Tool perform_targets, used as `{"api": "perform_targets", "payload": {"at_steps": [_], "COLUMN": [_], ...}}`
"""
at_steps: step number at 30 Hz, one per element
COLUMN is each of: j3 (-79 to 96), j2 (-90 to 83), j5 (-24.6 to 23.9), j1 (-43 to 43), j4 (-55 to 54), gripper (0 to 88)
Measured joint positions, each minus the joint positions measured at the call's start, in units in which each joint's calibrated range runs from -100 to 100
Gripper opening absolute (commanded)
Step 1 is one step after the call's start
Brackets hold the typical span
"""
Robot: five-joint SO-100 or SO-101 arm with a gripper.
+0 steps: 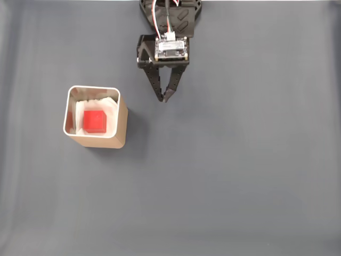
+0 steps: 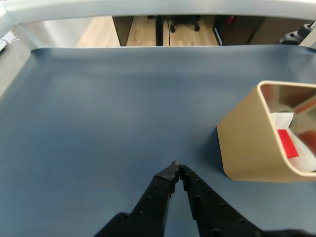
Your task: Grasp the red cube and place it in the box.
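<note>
Judged from the layout: placement already done, only the retreat left. Best handled by keeping the gripper (image 1: 164, 98) high and well clear of the box (image 1: 122, 118), pulling straight back toward the base rather than sweeping sideways, since a sideways pass could clip the thin rim and tip or shove the box. No need to reopen or reach again; nothing left to carry.

Red cube (image 1: 95, 121) lay inside the box, on the white lining, roughly central and slightly toward the lower side in the fixed view. In the wrist view, seen as a red strip (image 2: 287, 143) through the box's open top, with the tan wall (image 2: 247, 143) standing at the right of the gripper (image 2: 176, 168). Box stood upright on the grey worktop (image 1: 240, 176), left of the arm in the fixed view.

Arm entered from the top edge of the fixed view, wrist board with white connector facing up, fingers pointing down the picture toward the open worktop. Both fingers met at their tips, pressed together, with nothing between them. Gripper sat apart from the box, to its right and a little above it in the fixed view. In the wrist view, tips hung over bare worktop, just left of the box's near corner, not touching it.
</note>
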Motion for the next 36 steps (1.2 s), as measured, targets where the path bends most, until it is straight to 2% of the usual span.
{"api": "perform_targets", "payload": {"at_steps": [11,24,36], "j3": [9.38,10.29,10.29], "j2": [-8.02,-9.99,-10.61], "j5": [0.00,-0.78,-0.93], "j1": [0.08,-0.08,-0.45], "j4": [3.17,22.91,32.41], "gripper": [0.1,0.1,0.5]}}
